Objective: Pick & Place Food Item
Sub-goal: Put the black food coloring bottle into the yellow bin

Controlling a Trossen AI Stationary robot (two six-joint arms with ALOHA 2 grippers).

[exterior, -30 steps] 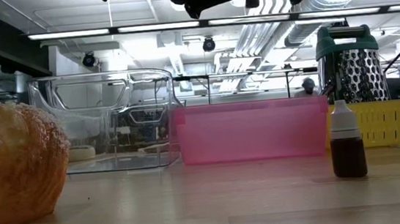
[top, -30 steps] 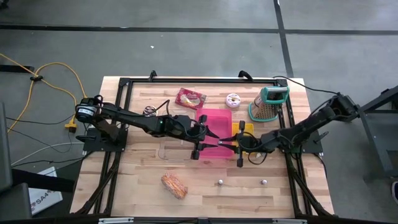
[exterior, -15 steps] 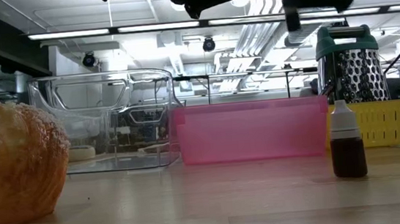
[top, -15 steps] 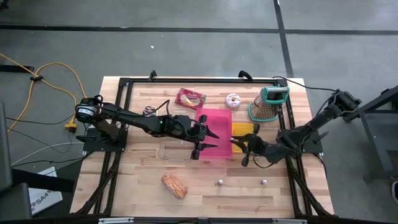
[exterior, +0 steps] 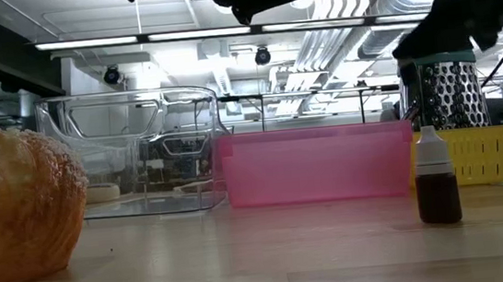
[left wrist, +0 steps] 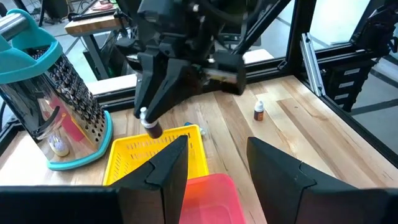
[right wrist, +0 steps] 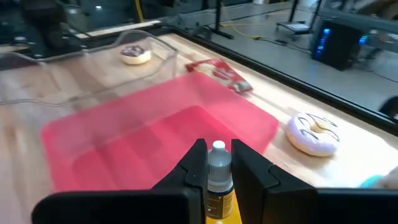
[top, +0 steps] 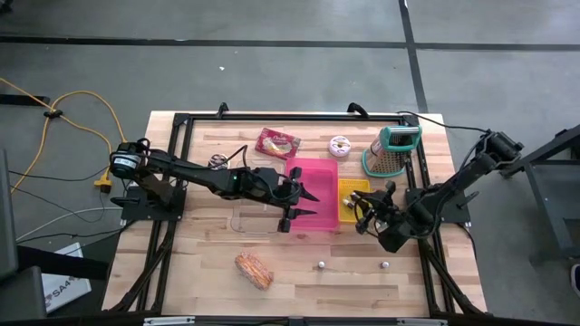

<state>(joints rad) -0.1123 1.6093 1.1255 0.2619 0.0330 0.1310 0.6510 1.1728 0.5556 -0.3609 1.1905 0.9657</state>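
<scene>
Grey concrete floor surrounds a pale wood table (top: pixel 199 272) framed by black rails, with a yellow cable (top: pixel 82 100) looped on the floor to one side. Seen from table height, the room behind is an open workshop with bright ceiling strip lights and exposed ducts.

On the table, a pink bin (top: pixel 313 186) sits in the middle with a yellow basket (top: pixel 352 201) touching its side and a steel grater (top: pixel 391 149) with a teal handle beyond that. A red packet (top: pixel 277 142) and a frosted donut (top: pixel 341 145) lie near the far edge. A clear container (exterior: pixel 132 152) stands beside the pink bin. A bread roll (top: pixel 254 269) lies alone toward the near edge, well apart from both arms, and two small dropper bottles (top: pixel 321 265) stand on the bare wood.

Left gripper (top: pixel 297 195) hangs over the pink bin with its fingers partly apart and nothing between them. Right gripper (right wrist: pixel 216 163) is above the yellow basket, its fingers closed on a small bottle (right wrist: pixel 217 177) with a white cap.
</scene>
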